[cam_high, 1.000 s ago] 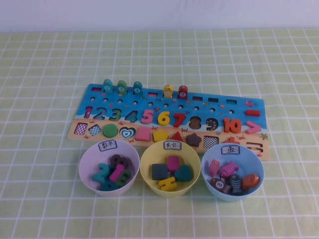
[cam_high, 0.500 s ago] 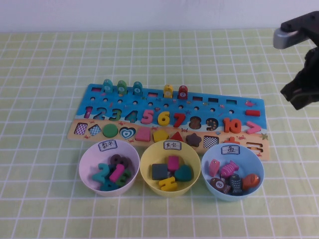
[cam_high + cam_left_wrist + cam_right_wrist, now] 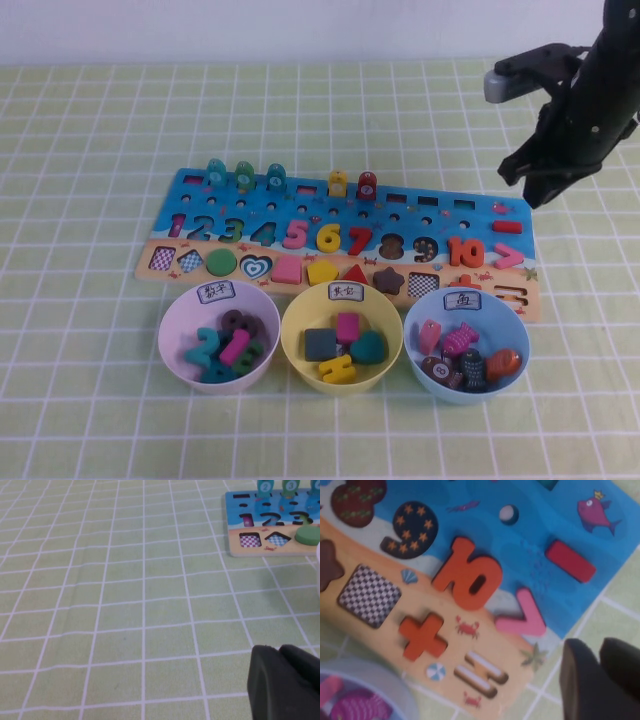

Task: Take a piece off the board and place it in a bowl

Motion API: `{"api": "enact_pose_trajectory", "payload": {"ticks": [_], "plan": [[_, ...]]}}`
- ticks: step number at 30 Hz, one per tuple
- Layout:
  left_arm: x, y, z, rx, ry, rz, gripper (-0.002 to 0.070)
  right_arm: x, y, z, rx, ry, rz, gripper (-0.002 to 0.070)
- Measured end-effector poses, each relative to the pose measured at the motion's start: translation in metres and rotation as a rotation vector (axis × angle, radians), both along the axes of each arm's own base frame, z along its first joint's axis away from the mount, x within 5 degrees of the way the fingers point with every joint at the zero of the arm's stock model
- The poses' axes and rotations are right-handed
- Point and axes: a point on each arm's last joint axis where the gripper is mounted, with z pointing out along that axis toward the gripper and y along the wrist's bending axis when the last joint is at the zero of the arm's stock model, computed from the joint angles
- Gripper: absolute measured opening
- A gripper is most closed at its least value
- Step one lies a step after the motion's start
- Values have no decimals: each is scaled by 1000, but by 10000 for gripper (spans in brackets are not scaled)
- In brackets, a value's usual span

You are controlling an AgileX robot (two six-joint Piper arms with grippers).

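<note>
The red bar [image 3: 507,226] lies in its slot at the right end of the board [image 3: 300,205], above the pink ">" piece. In the right wrist view the bar [image 3: 570,561] sits on the blue part of the board [image 3: 485,510]. My right gripper [image 3: 538,192] hangs slightly open and empty above the board's far right corner, just behind the bar; its fingers show in the right wrist view [image 3: 597,652]. The yellow bowl [image 3: 290,345] stands in front of the board, in the middle. My left gripper [image 3: 277,650] is shut and empty over bare cloth left of the board.
A lilac bowl [image 3: 170,345] with number pieces stands left of the yellow bowl, a light blue bowl [image 3: 412,345] with fish pieces right of it. The green checked cloth [image 3: 90,400] covers the table. Small fish pieces stand in slots along the board's far edge [image 3: 276,177].
My right arm has come into view from the right and moved left and down toward the board's right end. The pieces and bowls have not moved.
</note>
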Motion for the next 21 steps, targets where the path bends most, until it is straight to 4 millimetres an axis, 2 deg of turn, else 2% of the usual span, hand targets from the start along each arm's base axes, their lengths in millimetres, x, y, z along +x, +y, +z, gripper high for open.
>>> {"api": "enact_pose_trajectory", "payload": {"ticks": [7, 9, 13, 21], "plan": [[0, 0, 0, 0, 0, 0, -4, 25, 5, -33, 5, 46, -78, 311], [0, 0, 0, 0, 0, 0, -4, 30, 6, -41, 9, 61, -120, 366], [0, 0, 0, 0, 0, 0, -4, 38, 8, -58, 14, 90, -185, 406], [0, 0, 0, 0, 0, 0, -5, 43, 9, -74, 12, 118, -200, 413]]}}
